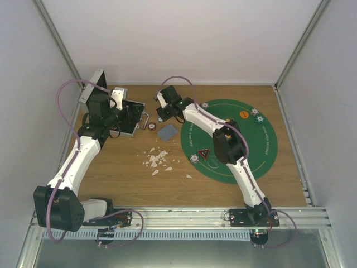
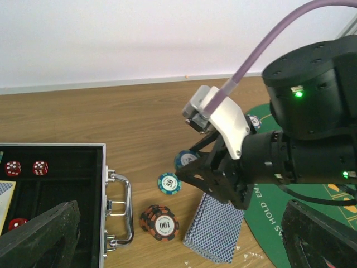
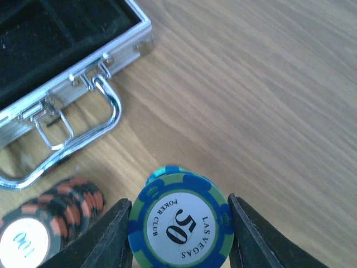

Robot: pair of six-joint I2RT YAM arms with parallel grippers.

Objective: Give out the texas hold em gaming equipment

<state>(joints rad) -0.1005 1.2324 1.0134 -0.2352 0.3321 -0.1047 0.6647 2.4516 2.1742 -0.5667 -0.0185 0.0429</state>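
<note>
Your right pincer (image 3: 178, 204) is closed on a blue 50 chip (image 3: 181, 231), with one finger pressed to each edge. It sits just off the handle side of the open aluminium case (image 3: 83, 72). The chip is clear of the counter (image 3: 268, 84).

A stack of orange-and-black 100 chips (image 2: 159, 222) sits just beside the case's handle (image 2: 125, 209). A teal chip (image 2: 169, 183) lies a little farther from the case than that stack. The grey-blue-backed deck of cards (image 2: 215, 229) lies farther out again, on the far side of the stack from the case.

Your left pincer (image 2: 181, 234) hangs over the handle edge of the case, its fingers spread wide apart and gripping nothing. Red dice (image 2: 25, 167) rest in the case's black tray.

Well apart from the case, on the side its handle faces, lies the green mat (image 1: 262, 151). It carries the orange button (image 1: 244, 114), the red-black triangular token (image 1: 203, 154) and a few striped chips (image 1: 255, 112) near its rim. White scraps (image 1: 158, 160) are scattered on the counter between the case and the mat, farther from the case than the deck is.
</note>
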